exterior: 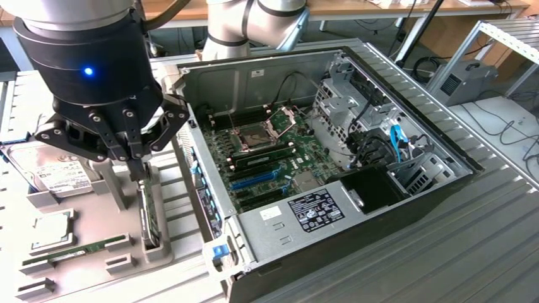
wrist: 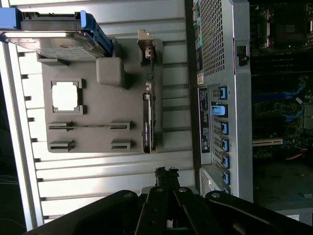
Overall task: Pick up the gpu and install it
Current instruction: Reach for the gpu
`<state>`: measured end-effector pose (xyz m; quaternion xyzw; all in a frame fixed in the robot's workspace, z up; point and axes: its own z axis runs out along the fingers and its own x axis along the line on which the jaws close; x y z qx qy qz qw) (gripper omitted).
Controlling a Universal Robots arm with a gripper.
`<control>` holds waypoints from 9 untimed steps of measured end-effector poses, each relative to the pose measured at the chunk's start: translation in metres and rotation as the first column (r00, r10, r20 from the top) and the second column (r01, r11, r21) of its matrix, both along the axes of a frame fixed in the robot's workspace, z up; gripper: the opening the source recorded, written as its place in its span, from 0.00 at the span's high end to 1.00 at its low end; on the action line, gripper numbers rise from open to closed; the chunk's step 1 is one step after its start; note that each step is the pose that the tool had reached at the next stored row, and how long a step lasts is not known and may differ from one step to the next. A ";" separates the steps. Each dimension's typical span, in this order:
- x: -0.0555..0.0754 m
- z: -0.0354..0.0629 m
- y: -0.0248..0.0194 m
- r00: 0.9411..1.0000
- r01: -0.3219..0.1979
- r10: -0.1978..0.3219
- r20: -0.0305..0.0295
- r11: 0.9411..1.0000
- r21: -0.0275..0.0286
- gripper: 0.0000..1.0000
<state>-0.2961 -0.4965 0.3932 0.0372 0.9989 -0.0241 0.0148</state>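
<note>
**benchbot_77:** Black fingers on the gripper (exterior: 135, 150) are pinched together with nothing between them, hanging above the gpu's side of the grey parts tray (exterior: 84, 214). The gpu (exterior: 150, 218) stands on edge in the tray's slot along that side, untouched. Any tips for a clean pick?

**slotjockey:** In the wrist view the gpu (wrist: 148, 132) is just a thin line, with its silvery bracket (wrist: 145, 46) at the tray's hard drive (wrist: 54, 39) end. I'd line the jaws up square across that thin edge, about mid-length and well off the bracket. They'd need to be spread first, imo, because closed tips would only knock the top. Squeeze gently, it's a bare board. The open PC case (exterior: 244, 82) sits just beside the tray on the gpu's side, so mind its wall.
</note>
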 end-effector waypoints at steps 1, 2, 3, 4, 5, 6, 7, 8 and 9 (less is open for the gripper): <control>0.000 0.0000 -0.0007 1.000 0.000 0.000 0.000 1.000 -0.001 0.89; 0.000 -0.0001 -0.0013 1.000 0.000 0.000 0.000 1.000 -0.001 0.89; 0.000 0.0000 -0.0020 1.000 0.000 0.000 0.000 1.000 -0.002 0.89; 0.000 0.0000 -0.0026 1.000 0.000 0.000 0.000 1.000 -0.002 0.89; 0.000 0.0000 -0.0033 1.000 0.000 0.000 0.000 1.000 -0.003 0.89; 0.000 0.0000 -0.0040 1.000 0.000 0.000 0.000 1.000 -0.003 0.89; 0.000 0.0000 -0.0047 1.000 0.000 0.000 0.000 1.000 -0.004 0.89; 0.000 0.0000 -0.0053 1.000 0.000 0.000 0.000 1.000 -0.004 0.89; 0.000 0.0000 -0.0060 1.000 0.000 0.000 0.000 1.000 -0.005 0.89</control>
